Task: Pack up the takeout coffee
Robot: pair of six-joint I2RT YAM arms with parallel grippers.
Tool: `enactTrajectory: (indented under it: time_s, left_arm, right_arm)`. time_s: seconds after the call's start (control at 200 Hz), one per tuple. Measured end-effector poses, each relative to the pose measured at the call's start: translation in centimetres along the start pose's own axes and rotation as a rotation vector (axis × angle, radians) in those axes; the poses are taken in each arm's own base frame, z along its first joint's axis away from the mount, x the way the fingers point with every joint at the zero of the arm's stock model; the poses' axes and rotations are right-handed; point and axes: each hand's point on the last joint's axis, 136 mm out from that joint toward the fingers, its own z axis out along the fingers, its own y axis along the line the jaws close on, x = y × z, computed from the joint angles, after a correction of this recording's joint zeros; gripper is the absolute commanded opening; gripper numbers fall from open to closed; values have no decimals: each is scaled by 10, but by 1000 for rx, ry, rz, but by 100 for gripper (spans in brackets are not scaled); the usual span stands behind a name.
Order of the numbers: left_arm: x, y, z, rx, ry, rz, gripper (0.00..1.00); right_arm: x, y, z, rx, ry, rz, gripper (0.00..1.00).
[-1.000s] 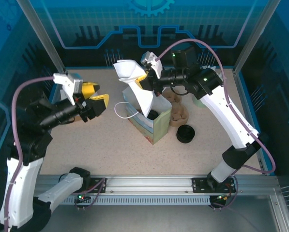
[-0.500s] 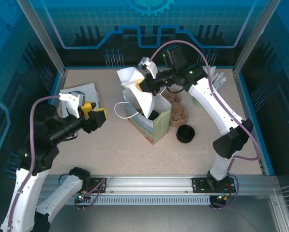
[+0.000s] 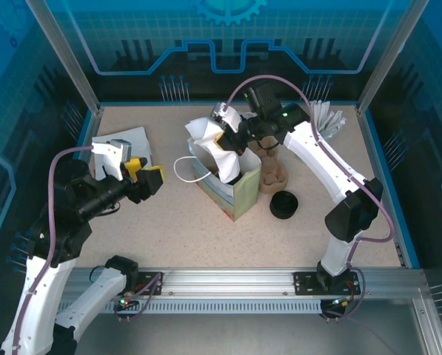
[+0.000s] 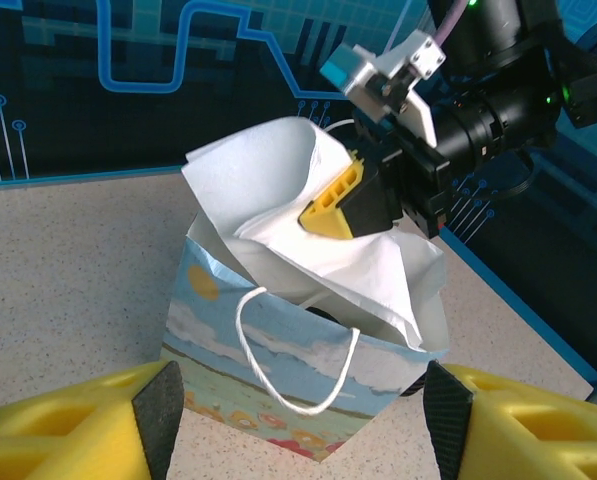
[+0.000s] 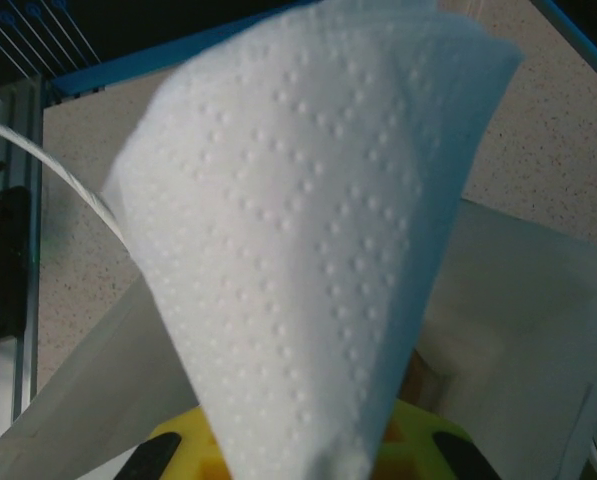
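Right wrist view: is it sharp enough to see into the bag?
Right wrist: the napkin hangs close to the lens, dots sharp, blocking the look down. Left wrist: paper bag sharp, near yellow fingers slightly soft. Top external: evenly lit, no glare.

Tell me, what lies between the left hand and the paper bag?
Bare tabletop and the paper bag's string handle, looping toward the left hand; top view.

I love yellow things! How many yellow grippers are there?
2. The left gripper hangs open left of the bag; the right gripper is over the bag, shut on a napkin.
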Motion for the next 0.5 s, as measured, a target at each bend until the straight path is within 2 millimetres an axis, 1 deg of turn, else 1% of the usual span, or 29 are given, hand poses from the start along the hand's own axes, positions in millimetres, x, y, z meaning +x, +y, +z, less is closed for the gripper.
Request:
enactTrajectory:
  time_s: [0.275,0.5]
  left_arm:
    - [1,2,4,-3,12,-7,68]
    - [2,4,9,-5,25,-12,68]
  right_arm:
    - [27,-12,7,63,100,-41,2]
    - [46,-14,13,99,191,-88,9]
